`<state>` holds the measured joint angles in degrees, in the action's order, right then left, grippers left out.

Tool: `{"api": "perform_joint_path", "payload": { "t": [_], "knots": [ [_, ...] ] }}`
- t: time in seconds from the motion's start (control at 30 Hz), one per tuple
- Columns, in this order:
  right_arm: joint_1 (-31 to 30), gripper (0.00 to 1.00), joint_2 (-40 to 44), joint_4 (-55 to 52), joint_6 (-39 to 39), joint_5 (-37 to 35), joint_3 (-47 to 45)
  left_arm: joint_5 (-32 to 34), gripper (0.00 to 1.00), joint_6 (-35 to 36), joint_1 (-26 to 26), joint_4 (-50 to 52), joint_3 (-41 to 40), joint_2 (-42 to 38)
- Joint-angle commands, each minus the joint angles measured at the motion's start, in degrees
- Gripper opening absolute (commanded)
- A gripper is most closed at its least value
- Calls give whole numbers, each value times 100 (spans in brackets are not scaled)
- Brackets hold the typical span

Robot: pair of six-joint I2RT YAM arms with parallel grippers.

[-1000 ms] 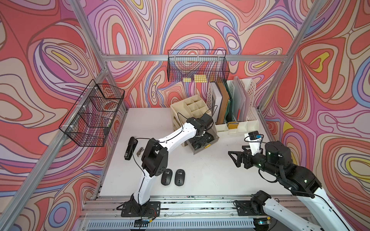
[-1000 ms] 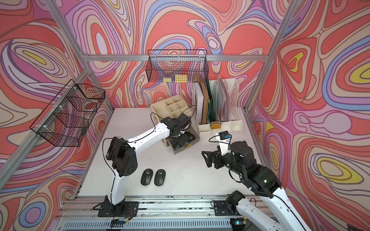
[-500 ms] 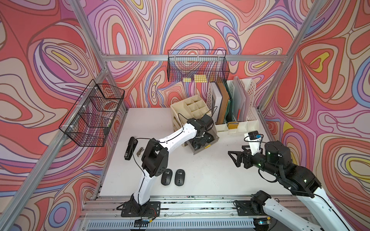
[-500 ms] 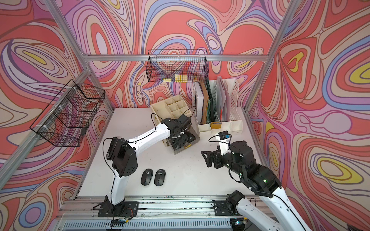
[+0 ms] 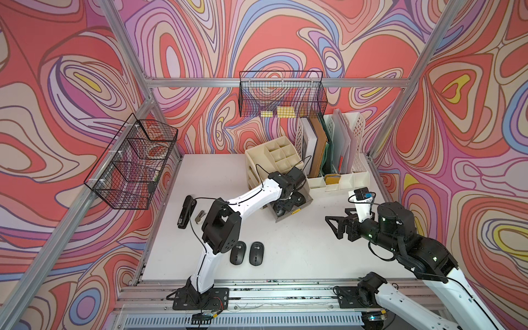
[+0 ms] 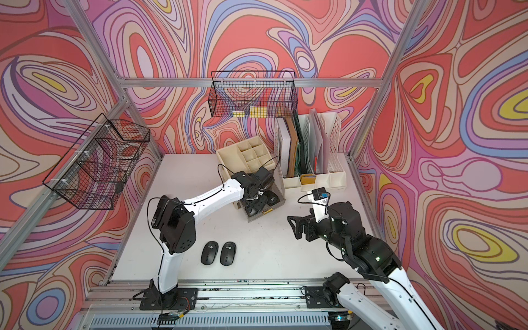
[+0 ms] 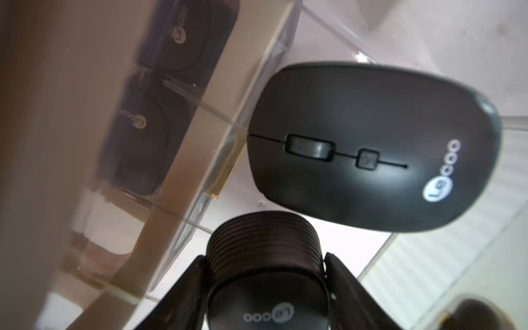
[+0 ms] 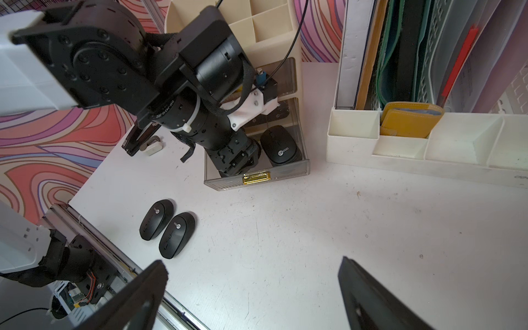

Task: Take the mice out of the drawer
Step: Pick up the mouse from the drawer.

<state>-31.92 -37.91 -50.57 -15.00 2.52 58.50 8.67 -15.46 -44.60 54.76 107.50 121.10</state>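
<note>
A: Left gripper [image 7: 263, 257]?
B: Inside the smoky-grey translucent plastic drawer [image 8: 223, 183], clamped on one black oval computer mouse [image 7: 265, 288]. A second mouse [image 8: 281, 145] lies beside it.
A: Elsewhere?
B: Two more mice [image 8: 155, 218] lie just before the drawer. The right gripper [image 8: 253, 263] stands with jaws spread wide, well apart from it.

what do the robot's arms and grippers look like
Both the left arm and right arm have white link shells between chunky black joint housings, with thin black cables looping alongside. The left gripper and right gripper are matte black with flat, angular fingers. Small green lights dot the right arm's joints.
</note>
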Motion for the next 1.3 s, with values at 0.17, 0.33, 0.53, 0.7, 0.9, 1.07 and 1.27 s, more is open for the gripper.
{"api": "perform_joint_path", "payload": {
  "t": [0.17, 0.33, 0.53, 0.7, 0.9, 1.07, 1.27],
  "knots": [
    [-14, 98, 100, 79, -75, -63, -57, 491, 71, 86, 83, 324, 34, 167],
    [-18, 98, 94, 97, -81, -50, -67, 440, 68, 147, 83, 316, 132, 161],
    [-9, 98, 99, 108, -80, -50, -76, 306, 59, 318, 83, 220, 205, 26],
    [-15, 98, 121, 108, -90, -45, -78, 267, 57, 521, 83, 62, 165, -179],
    [-16, 98, 102, 172, -90, -46, -93, 83, 57, 771, 85, -105, 173, -473],
    [-17, 97, 63, 214, -90, -15, -94, 43, 57, 886, 79, -198, 181, -680],
    [-10, 97, 27, 214, -81, 8, -50, -177, 57, 1023, 80, -269, 187, -885]
  ]
}}
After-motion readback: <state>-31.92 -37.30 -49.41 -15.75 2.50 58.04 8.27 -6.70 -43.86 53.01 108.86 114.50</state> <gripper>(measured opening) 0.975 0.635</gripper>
